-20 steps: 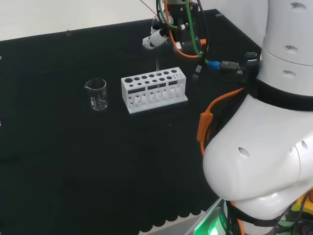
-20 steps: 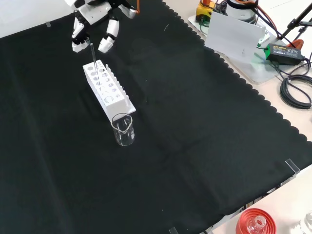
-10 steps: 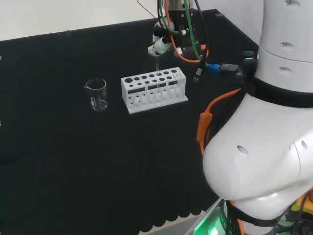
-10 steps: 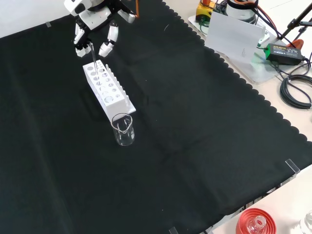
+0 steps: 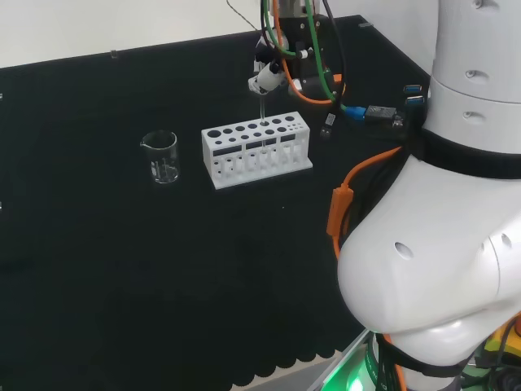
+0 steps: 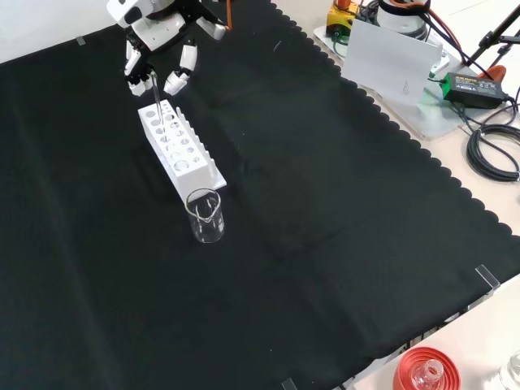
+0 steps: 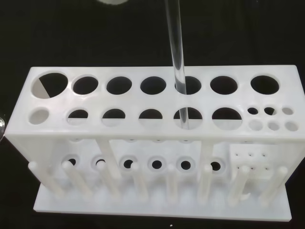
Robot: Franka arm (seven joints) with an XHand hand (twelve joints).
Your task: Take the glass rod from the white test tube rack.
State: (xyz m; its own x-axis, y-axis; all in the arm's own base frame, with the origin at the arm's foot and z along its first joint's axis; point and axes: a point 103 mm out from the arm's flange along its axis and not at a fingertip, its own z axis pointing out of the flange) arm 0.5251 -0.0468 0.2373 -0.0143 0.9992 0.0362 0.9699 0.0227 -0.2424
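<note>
The white test tube rack (image 5: 256, 147) (image 6: 180, 144) stands on the black cloth. A clear glass rod (image 5: 263, 107) (image 6: 154, 91) (image 7: 175, 57) stands in one of its back-row holes, leaning slightly. The black and white hand (image 5: 265, 75) (image 6: 158, 32) hangs just above the rack's far end in the front view. Its fingers (image 6: 180, 73) point down on either side of the rod's top with a gap between them, so the hand is open. In the head view one white fingertip sits right at the rod's top. I cannot tell whether it touches.
A clear glass beaker (image 5: 161, 156) (image 6: 205, 216) stands left of the rack in the head view and nearer than it in the front view. The arm's white links (image 5: 456, 204) are at the head view's right. Off the cloth lie cables (image 6: 491, 150) and a red stand (image 6: 424, 372).
The hand has shifted toward the rod and come down slightly, so its fingers now hang around the rod's top. The rod, rack and beaker have not moved.
</note>
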